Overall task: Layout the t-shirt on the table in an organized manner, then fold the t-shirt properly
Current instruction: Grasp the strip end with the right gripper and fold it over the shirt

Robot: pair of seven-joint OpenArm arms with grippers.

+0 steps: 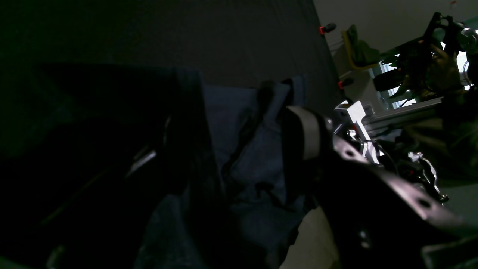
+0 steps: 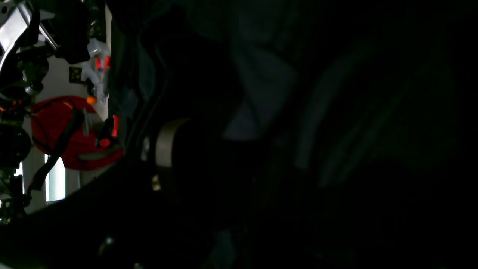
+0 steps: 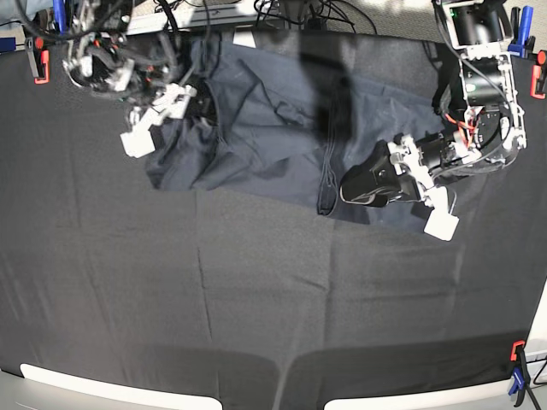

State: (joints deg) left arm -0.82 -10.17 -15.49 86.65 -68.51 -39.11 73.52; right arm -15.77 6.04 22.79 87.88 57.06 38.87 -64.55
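A dim, close look along the left gripper (image 1: 239, 157), whose two dark fingers frame the picture: one broad black finger (image 1: 112, 168) fills the left side, the other (image 1: 373, 194), with a pale grey band near its tip, crosses the lower right. The jaws stand apart, and between them lies the t-shirt (image 1: 257, 168), navy-grey and rumpled into folds, its cloth running up to both fingers (whether either finger presses it is too dark to tell). Beyond the shirt the table (image 1: 224, 33) stretches away, black fabric up to its far edge, where two red-tipped clamps (image 1: 326, 28) sit. Metal brackets and cables (image 1: 362, 130) crowd the right side.
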